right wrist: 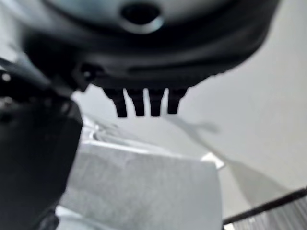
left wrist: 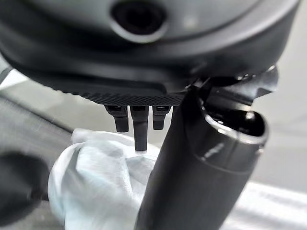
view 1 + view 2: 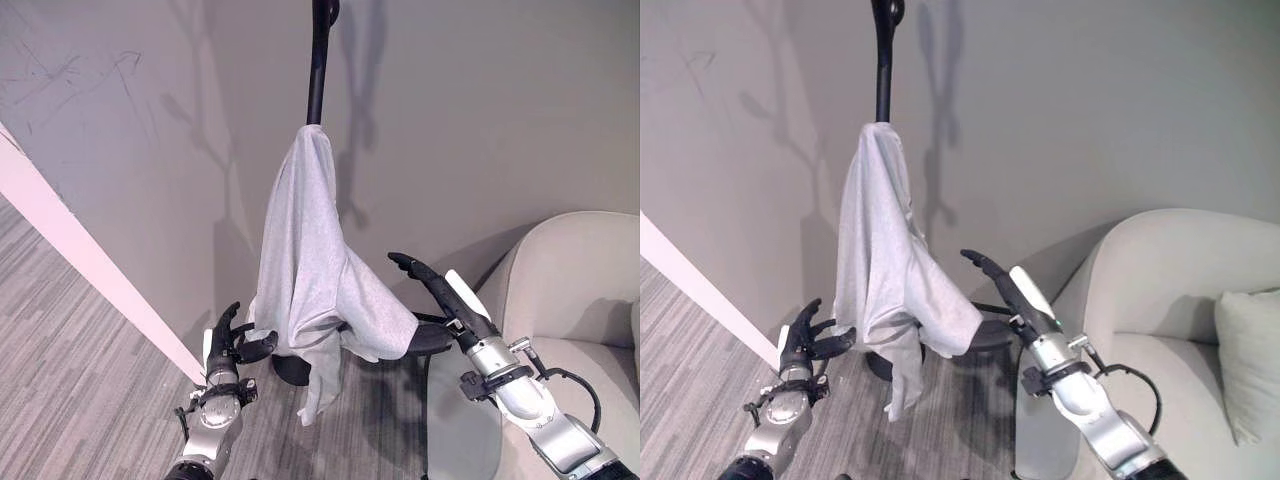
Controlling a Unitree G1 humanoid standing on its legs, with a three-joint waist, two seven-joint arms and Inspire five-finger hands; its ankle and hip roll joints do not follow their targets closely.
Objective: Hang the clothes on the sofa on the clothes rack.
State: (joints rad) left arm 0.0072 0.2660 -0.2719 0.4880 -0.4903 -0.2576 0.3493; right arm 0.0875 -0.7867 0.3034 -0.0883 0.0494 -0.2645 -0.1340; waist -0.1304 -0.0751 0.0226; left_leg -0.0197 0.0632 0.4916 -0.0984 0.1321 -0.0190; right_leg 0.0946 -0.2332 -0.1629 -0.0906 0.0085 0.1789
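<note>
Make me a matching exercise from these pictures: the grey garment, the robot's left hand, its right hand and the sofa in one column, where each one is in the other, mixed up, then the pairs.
Things:
1. grey garment
2. left hand
3. right hand
4. sofa

Places:
A. to the robot's right, against the wall
B. draped on the black clothes rack
C. low by the garment's hem, on the robot's left
D. raised with fingers straight, beside the garment's right fold

Pairs: 1-B, 2-C, 3-D, 4-A
</note>
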